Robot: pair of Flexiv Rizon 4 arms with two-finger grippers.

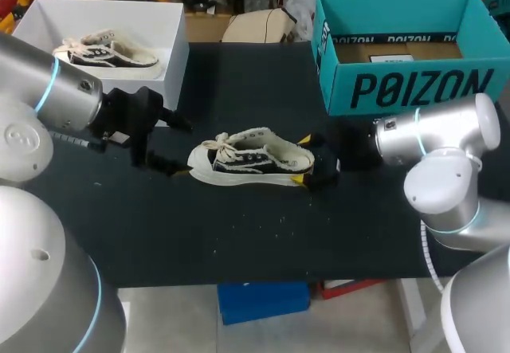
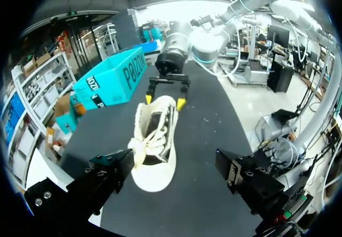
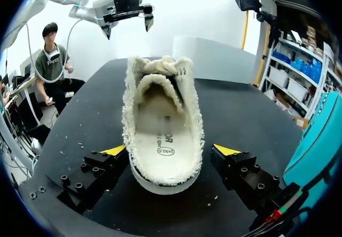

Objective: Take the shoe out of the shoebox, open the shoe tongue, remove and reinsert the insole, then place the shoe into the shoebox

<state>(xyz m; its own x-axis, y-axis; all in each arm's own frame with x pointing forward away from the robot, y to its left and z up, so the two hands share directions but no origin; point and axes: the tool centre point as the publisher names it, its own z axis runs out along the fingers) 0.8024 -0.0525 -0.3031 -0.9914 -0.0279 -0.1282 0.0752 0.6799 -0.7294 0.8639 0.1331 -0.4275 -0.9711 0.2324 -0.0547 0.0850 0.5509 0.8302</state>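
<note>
Right gripper [image 3: 171,150] wide open around the heel of the shoe [image 3: 163,103], left gripper [image 2: 173,165] just as wide at the toe end.

So the shoe sits upright on its sole mid tabletop [image 1: 239,233], out of both boxes. The white shoebox [image 1: 163,26] at the far left has a second shoe [image 1: 103,52] in it, and the teal box [image 1: 398,90] is far right. Looks to me like the tongue-opening step. I can't see the right fingers actually pressing the heel, so I'd close them on it first to stop the shoe sliding. Then bring the left one in over the laces [image 2: 140,146] and pinch only the fleecy tongue [image 3: 155,87], pulling up and toward the toe. Grab lace loops along with it and the whole shoe probably tips. The insole [image 3: 160,135] is in plain sight, so getting the mouth wide open should make the next bit easy.
</note>
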